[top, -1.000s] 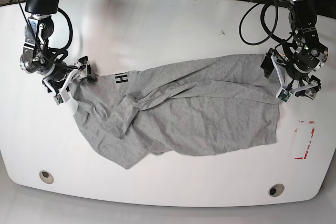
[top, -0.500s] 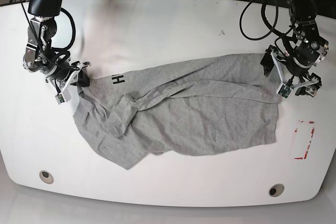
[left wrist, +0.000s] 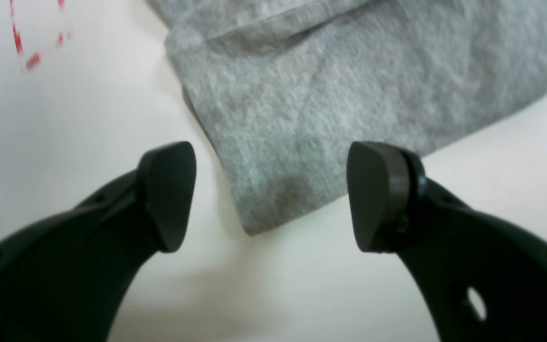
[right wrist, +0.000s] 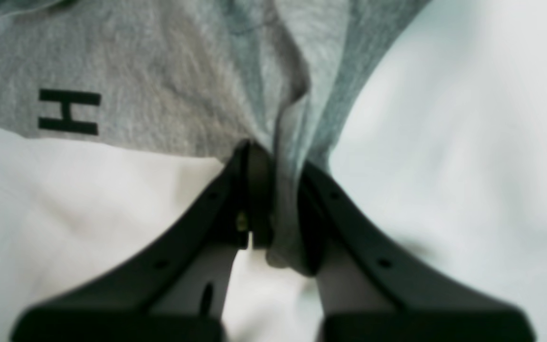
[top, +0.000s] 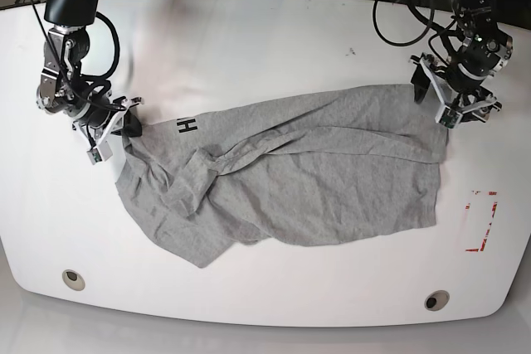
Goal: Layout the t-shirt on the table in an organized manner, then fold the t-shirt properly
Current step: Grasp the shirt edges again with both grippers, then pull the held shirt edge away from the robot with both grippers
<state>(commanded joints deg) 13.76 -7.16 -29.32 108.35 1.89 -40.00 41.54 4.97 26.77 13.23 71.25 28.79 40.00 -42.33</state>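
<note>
A robotics lab: white table (top: 249, 31) with red dashed mark (top: 483, 220), cables (top: 398, 14) trailing behind.

**One letter on the shirt, one red mark on the table**

The only readable print is a black block letter "H" (right wrist: 69, 111) on the grey t-shirt (top: 290, 176), close to the edge of the cloth near the neck. The right wrist view shows it lying on its side; in the base view it appears small and dark at the shirt's upper left (top: 187, 126).

On the white table (top: 249, 47) a red dashed rectangle (top: 483, 221) is marked near the right edge, and its corner also appears in the left wrist view (left wrist: 36, 38). It carries no words or numbers.
</note>
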